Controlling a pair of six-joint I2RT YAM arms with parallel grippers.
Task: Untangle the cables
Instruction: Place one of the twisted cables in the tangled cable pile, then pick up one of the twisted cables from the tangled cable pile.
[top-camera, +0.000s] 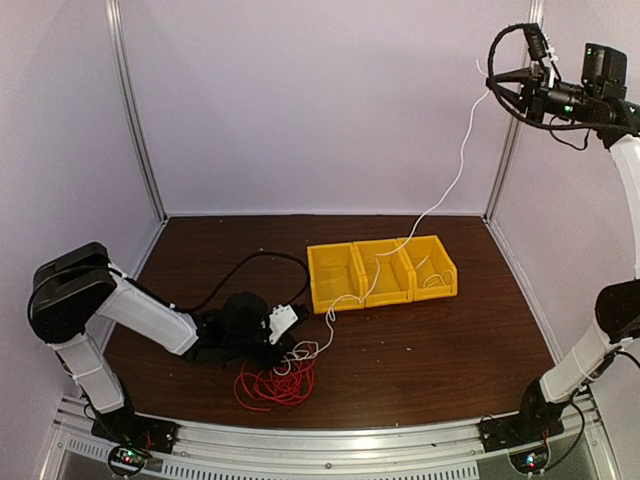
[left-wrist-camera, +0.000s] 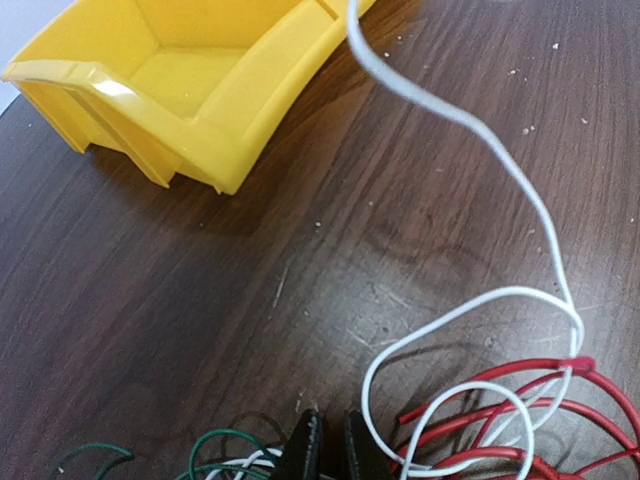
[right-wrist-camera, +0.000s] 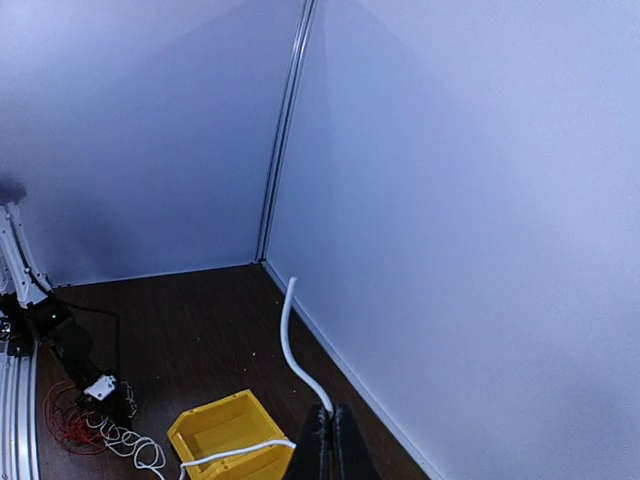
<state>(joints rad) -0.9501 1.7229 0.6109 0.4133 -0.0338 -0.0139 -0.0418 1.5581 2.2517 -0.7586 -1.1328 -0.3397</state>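
- Right gripper (right-wrist-camera: 330, 436) is way up in the air, jaws pinched shut on the white cable (right-wrist-camera: 288, 340). From there the cable drops down and away across the yellow bins (top-camera: 330, 296) to the pile by the other arm.
- Left gripper (left-wrist-camera: 330, 440) is down at the table (top-camera: 450, 350), its fingertips nearly together with just a sliver of gap. I honestly can't tell if anything is clamped, since the frame cuts it off.
- The red cable (left-wrist-camera: 520, 412) sits in loops just right of those fingertips. A dark wire (left-wrist-camera: 215, 440), greenish in the wrist view, curls just to their left.
- Risk 1: the white loops run through the red right beside the left fingertips, and red kinks over white there. My guess is that pulling higher cinches that into a knot or hauls the whole red bundle up.
- Risk 2: the white line lies over the bins, so more tension could drag or tip them.
- Risk 3: thin wire in a fingertip pinch could slip out of the right jaws under load.
- Labels or writing: nothing readable anywhere, and the bins look plain.
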